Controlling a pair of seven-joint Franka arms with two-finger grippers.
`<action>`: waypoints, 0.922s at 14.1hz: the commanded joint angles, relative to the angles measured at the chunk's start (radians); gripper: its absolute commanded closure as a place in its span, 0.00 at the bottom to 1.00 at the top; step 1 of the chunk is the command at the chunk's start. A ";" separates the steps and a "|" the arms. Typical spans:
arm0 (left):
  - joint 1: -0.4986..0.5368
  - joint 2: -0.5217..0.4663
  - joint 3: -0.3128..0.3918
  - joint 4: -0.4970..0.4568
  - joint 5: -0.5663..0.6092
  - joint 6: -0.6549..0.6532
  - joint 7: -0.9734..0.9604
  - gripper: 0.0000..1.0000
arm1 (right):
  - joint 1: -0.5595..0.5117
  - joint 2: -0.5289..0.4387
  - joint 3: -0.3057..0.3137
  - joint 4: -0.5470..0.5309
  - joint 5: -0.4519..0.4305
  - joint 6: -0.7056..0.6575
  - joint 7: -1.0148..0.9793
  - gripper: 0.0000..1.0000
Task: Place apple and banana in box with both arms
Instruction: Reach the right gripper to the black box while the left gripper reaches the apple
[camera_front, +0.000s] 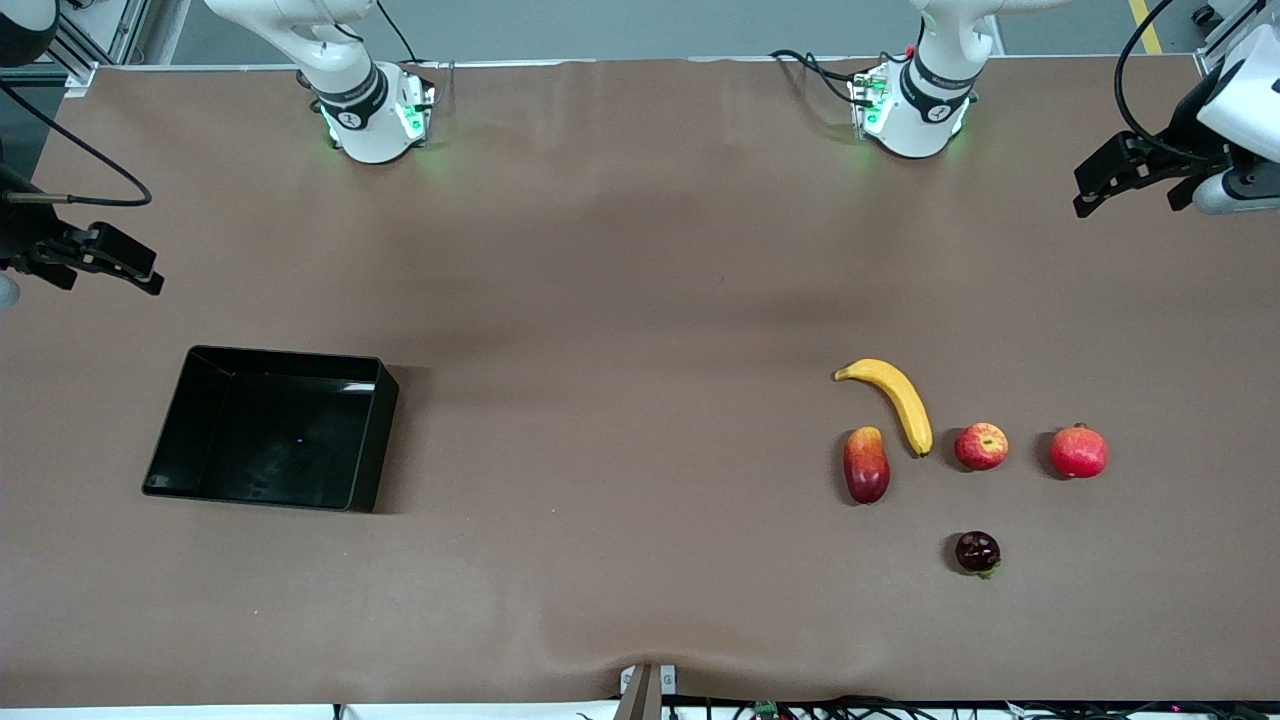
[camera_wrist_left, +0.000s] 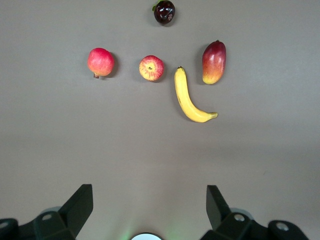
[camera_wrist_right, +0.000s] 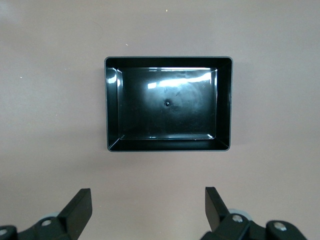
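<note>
The apple (camera_front: 981, 446) lies beside the banana (camera_front: 897, 400) on the brown table, toward the left arm's end. Both also show in the left wrist view, the apple (camera_wrist_left: 151, 68) next to the banana (camera_wrist_left: 188, 98). The black box (camera_front: 378, 430) stands empty toward the right arm's end and shows in the right wrist view (camera_wrist_right: 224, 102). My left gripper (camera_front: 1086, 195) is open and empty over bare table at its end; its own view (camera_wrist_left: 150, 202) shows the fruits well ahead. My right gripper (camera_front: 152, 277) is open and empty over bare table beside the box; its own view (camera_wrist_right: 148, 202) shows nothing between the fingers.
A red-and-yellow mango-like fruit (camera_front: 866, 464) lies next to the banana. A pinkish-red round fruit (camera_front: 1079, 452) lies beside the apple. A small dark fruit (camera_front: 977, 552) lies nearer the front camera than the apple. Both arm bases stand along the table's back edge.
</note>
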 joint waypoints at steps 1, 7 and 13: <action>0.000 0.008 -0.011 0.018 -0.016 -0.031 0.014 0.00 | 0.014 0.001 -0.005 0.037 -0.010 -0.016 0.015 0.00; -0.008 0.088 -0.016 0.083 -0.008 -0.038 0.013 0.00 | 0.069 0.027 -0.006 0.037 -0.020 -0.016 0.015 0.00; -0.004 0.146 -0.042 -0.109 -0.076 0.128 -0.102 0.00 | 0.085 0.090 -0.008 0.035 -0.051 -0.008 0.016 0.00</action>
